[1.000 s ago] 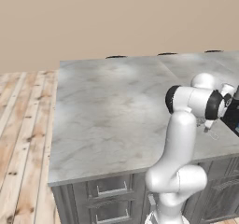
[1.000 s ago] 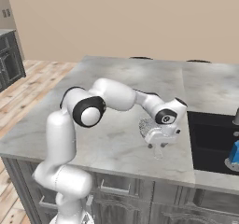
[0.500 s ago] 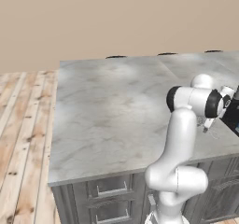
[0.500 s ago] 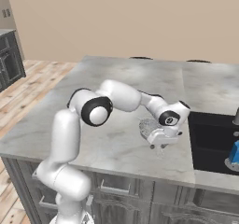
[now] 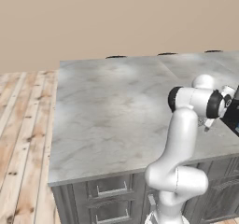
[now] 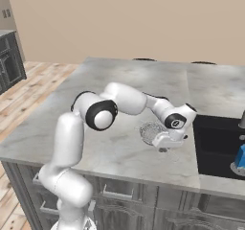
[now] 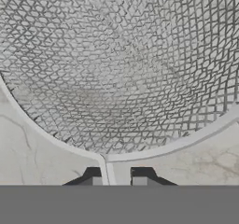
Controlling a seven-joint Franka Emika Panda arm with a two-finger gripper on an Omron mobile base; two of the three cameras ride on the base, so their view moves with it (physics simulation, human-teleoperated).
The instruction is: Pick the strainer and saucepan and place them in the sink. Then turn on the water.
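- My gripper [image 7: 116, 181], bottom centre: fingers nearly together around the strainer's [image 7: 121, 69] thin wire handle.
- Strainer on the counter [image 6: 119, 147], left of the sink [image 6: 217, 150].

Flat even rendered light, no glare. Soft shadow under strainer [image 6: 152, 132] on counter [image 6: 119, 143]. Hand view close-up soft, mesh slightly blurred.

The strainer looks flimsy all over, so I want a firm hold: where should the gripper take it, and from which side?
Probably the thin wire handle, where it meets the strainer rim. The mesh bowl is wide and rounded; the handle fits between the fingertips. Come from above, fingers straddling the wire.
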